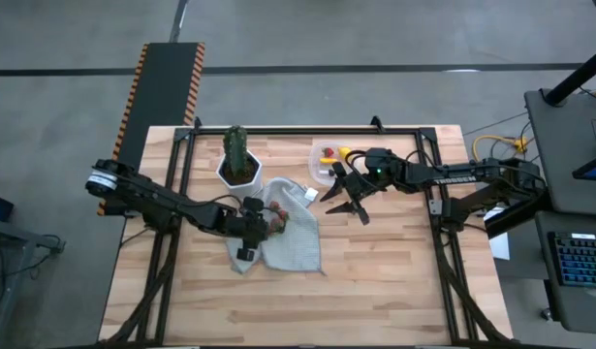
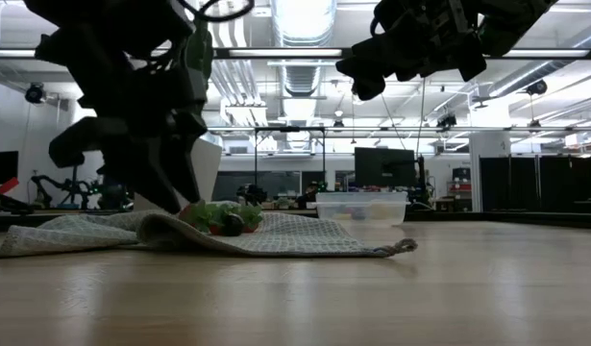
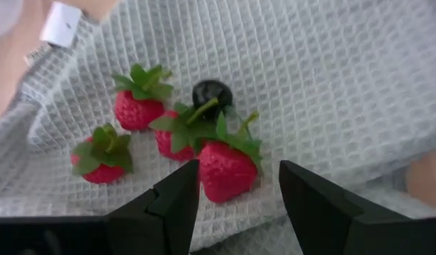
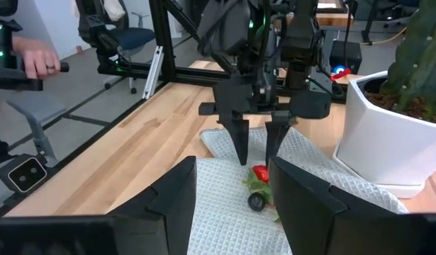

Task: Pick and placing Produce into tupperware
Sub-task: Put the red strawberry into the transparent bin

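Note:
Several red strawberries (image 3: 137, 110) and one dark berry (image 3: 211, 92) lie close together on a grey waffle-weave cloth (image 3: 331, 78) in the left wrist view. My left gripper (image 3: 239, 168) is open and points down over them; its fingers stand on either side of the nearest strawberry (image 3: 228, 173) without touching it. From above, it (image 1: 262, 225) hangs over the cloth's left part. The clear tupperware (image 1: 329, 163) stands on the table behind the cloth, with red and yellow pieces inside. My right gripper (image 1: 346, 209) is open and raised, just in front of the tupperware.
A green cactus in a white pot (image 1: 237, 163) stands at the cloth's far left corner, close to my left arm. The cloth (image 1: 293, 237) lies crumpled mid-table. Bare wood (image 1: 375, 291) spreads across the near half. A person's hand (image 4: 35, 62) shows beyond the table.

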`<state>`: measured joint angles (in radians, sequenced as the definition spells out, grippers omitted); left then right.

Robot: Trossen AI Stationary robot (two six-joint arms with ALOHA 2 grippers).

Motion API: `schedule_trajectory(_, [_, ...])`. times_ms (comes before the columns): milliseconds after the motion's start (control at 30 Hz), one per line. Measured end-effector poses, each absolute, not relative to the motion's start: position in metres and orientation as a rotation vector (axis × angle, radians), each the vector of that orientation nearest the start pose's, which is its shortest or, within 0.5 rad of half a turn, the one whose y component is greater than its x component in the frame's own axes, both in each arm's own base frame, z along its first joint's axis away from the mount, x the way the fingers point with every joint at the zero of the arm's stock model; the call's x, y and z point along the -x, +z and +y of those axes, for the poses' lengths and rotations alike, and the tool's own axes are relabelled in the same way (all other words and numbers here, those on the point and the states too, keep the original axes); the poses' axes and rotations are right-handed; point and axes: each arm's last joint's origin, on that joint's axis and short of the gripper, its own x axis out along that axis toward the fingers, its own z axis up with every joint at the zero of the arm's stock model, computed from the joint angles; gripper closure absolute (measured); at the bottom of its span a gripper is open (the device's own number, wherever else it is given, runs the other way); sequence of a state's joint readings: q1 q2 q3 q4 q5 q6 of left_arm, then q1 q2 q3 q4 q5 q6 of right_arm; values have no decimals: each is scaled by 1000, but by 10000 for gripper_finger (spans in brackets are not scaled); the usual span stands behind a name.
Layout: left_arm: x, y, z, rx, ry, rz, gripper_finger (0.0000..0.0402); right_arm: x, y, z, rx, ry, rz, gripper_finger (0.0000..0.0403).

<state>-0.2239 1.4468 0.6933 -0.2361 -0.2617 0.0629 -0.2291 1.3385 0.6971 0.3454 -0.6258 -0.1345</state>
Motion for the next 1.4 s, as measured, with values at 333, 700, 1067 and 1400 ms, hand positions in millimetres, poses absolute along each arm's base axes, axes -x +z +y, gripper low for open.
schedule_trajectory(333, [-261, 149, -51, -313, 24, 992, 221, -275, 235, -47, 7, 411, 245, 236])
schedule_trajectory(700, [-263, 145, -49, -324, 49, 993, 221, -275, 235, -47, 3, 411, 250, 234])
schedule_trajectory(1067, [-263, 146, -48, -335, 75, 986, 254, -275, 235, -47, 4, 411, 249, 238])
schedule_trajectory(1400, [-263, 146, -48, -328, 70, 984, 290, -275, 235, -47, 3, 411, 250, 242])
